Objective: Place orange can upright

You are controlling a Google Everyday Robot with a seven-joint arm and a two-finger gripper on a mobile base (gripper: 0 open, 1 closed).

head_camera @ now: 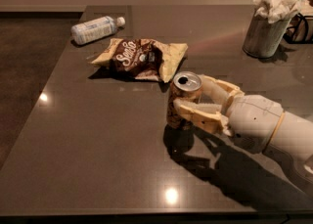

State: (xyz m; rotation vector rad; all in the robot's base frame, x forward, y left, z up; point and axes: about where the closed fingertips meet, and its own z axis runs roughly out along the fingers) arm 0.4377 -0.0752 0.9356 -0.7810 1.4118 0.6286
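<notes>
The orange can stands upright on the dark table, its silver pull-tab top facing up, its base at or just above the surface. My gripper comes in from the right and is shut on the can, one cream finger across its near side and the other behind it. The white arm runs off to the lower right.
A brown and yellow snack bag lies just behind the can. A clear plastic water bottle lies on its side at the far left. A grey metal cup with white tissues stands at the far right. The table's left edge drops to a dark floor.
</notes>
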